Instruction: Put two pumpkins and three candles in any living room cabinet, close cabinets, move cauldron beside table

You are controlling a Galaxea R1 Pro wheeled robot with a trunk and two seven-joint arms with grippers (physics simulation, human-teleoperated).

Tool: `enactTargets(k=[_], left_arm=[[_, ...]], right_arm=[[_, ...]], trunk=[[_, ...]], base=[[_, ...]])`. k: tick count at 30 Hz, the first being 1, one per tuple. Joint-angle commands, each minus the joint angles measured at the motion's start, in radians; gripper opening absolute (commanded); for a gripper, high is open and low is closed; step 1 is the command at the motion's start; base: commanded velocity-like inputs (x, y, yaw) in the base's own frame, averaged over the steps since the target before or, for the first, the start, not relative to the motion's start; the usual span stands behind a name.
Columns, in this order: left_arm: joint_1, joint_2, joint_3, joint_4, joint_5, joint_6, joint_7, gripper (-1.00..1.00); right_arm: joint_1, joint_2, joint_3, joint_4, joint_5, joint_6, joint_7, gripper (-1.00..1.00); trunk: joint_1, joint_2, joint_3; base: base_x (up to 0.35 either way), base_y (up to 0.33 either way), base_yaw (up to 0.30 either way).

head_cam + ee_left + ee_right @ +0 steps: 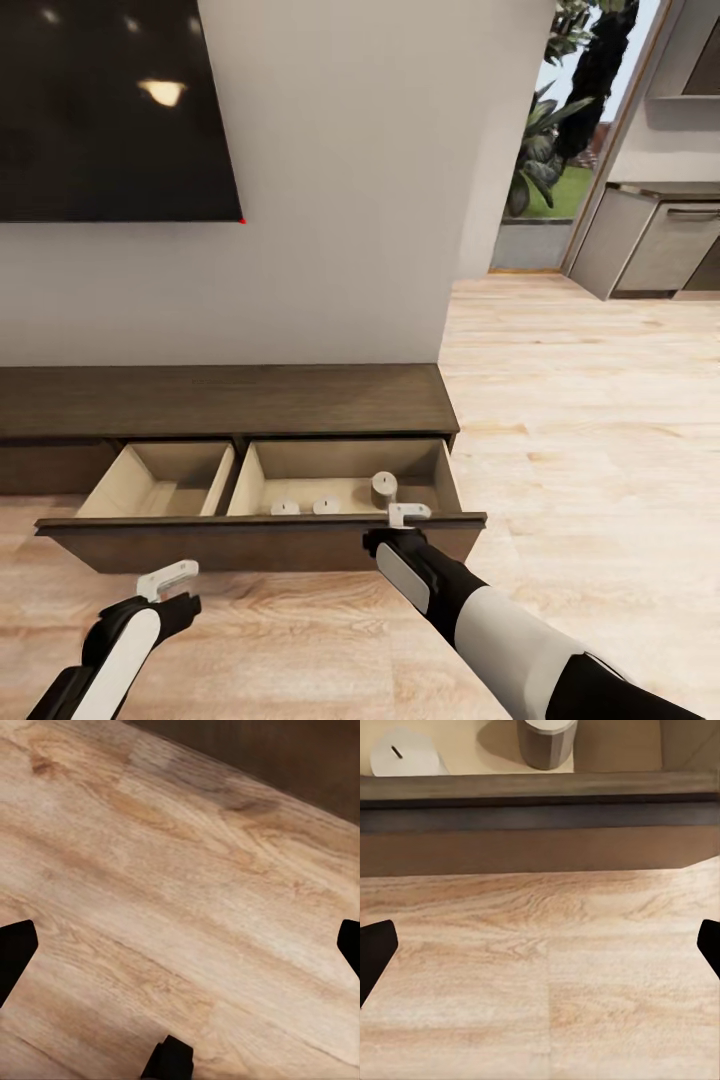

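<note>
The long dark brown cabinet [220, 398] stands against the wall with its wide drawer [250, 545] pulled out. In the drawer's right compartment sit the three candles: two short off-white ones [285, 507] [326, 506] and a taller grey one [384, 487]. My right gripper [409, 514] hovers open at the drawer's front edge, just in front of the grey candle [547, 741]; an off-white candle [401, 754] lies beside it past the drawer front [540, 817]. My left gripper [176, 590] is open over the floor before the drawer. The pumpkins, cauldron and table are out of view.
A black TV [110, 110] hangs on the wall above the cabinet. The drawer's left compartment [160, 480] is lined in pale beige. Wood floor [600, 420] stretches to the right toward grey kitchen cupboards [655, 250] and a window with plants [560, 130].
</note>
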Motion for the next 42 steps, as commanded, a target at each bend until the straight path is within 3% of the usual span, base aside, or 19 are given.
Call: enactTargets(k=[1,5,9,12,16,23,26,31,35,38,42], left_arm=[[0.000,-0.002,-0.008,0.002,-0.001,0.000,0.000,1.00],[0.000,-0.002,-0.084,0.008,-0.005,-0.036,0.000,1.00],[0.000,-0.002,-0.163,0.046,-0.016,-0.101,0.000,1.00],[0.000,-0.003,-0.185,0.103,-0.045,-0.159,-0.001,1.00],[0.000,-0.005,-0.196,0.179,-0.102,-0.273,-0.028,1.00],[0.000,-0.008,-0.198,0.270,-0.271,-0.417,-0.207,1.00],[0.000,-0.009,-0.197,0.296,-0.300,-0.466,-0.232,1.00],[0.000,-0.021,-0.199,0.339,-0.314,-0.525,-0.243,1.00],[0.000,-0.026,-0.200,0.363,-0.316,-0.561,-0.245,1.00],[0.000,-0.027,-0.200,0.374,-0.321,-0.583,-0.245,1.00],[0.000,-0.029,-0.200,0.403,-0.372,-0.638,-0.246,1.00]], right_arm=[[0.000,0.000,0.000,0.001,0.000,0.000,0.000,1.00],[0.003,0.000,0.000,0.008,-0.001,0.000,0.000,1.00],[0.004,0.000,0.000,0.017,0.000,0.000,0.002,1.00],[0.004,0.000,0.002,0.019,0.002,-0.002,0.003,1.00],[0.034,0.000,0.003,0.020,0.003,-0.020,0.003,1.00],[0.136,0.000,0.006,0.064,0.007,-0.217,0.004,1.00],[0.146,0.000,0.007,0.091,0.009,-0.250,0.005,1.00],[0.151,0.000,0.022,0.127,0.009,-0.330,0.006,1.00],[0.151,0.000,0.084,0.138,0.009,-0.358,0.019,1.00],[0.152,0.000,0.105,0.141,0.008,-0.418,0.022,1.00],[0.152,0.000,0.112,0.147,0.007,-0.465,0.023,1.00]], trunk=[[0.000,0.000,0.000],[0.000,0.000,0.000],[0.015,-0.028,-0.013],[0.027,-0.049,-0.022],[0.042,-0.077,-0.034],[0.069,-0.126,-0.056],[0.080,-0.147,-0.066],[0.100,-0.182,-0.081],[0.115,-0.210,-0.094],[0.126,-0.231,-0.103],[0.142,-0.259,-0.116]], base=[[-0.003,0.000,0.000],[-0.001,0.000,0.000],[0.000,0.000,0.000],[0.000,0.000,0.000],[0.000,0.000,0.000],[0.000,0.000,0.000],[0.000,0.000,0.000],[0.000,0.000,0.000],[0.000,0.000,0.000],[0.000,0.000,0.000],[0.000,0.000,0.000]])
